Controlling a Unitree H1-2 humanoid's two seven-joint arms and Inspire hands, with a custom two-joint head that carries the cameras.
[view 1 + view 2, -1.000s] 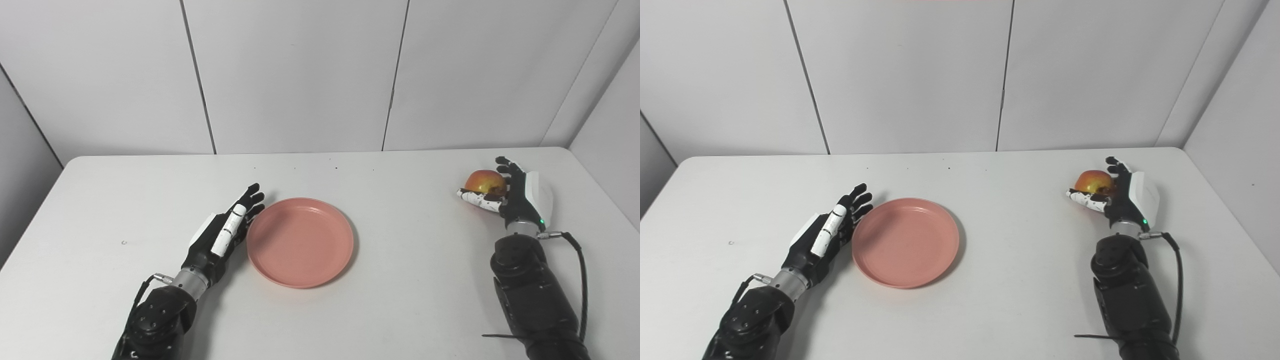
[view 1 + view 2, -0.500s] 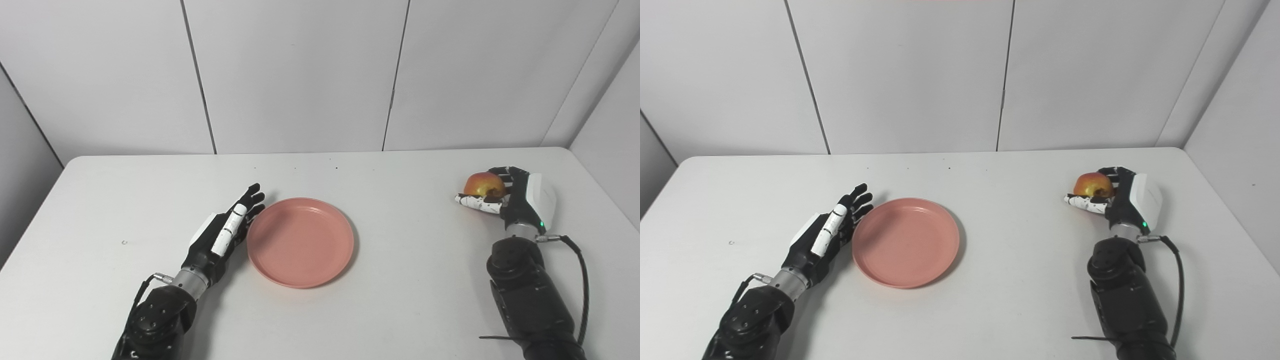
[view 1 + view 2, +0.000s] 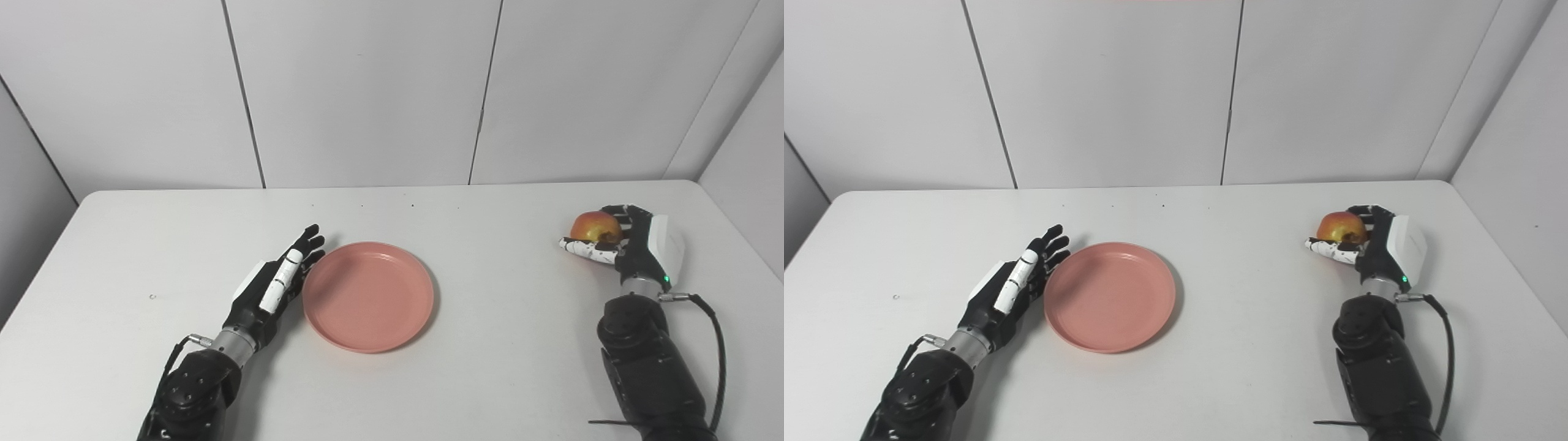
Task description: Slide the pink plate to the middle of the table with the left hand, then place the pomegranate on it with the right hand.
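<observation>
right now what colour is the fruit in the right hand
Red with a yellow patch: the fruit in the right hand shows best in the left eye view.

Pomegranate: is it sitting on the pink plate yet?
No, the pomegranate is held in the right robot hand far to the side of the empty pink plate.

No text, label, brand, number or sign can be read anywhere in either view.
</observation>
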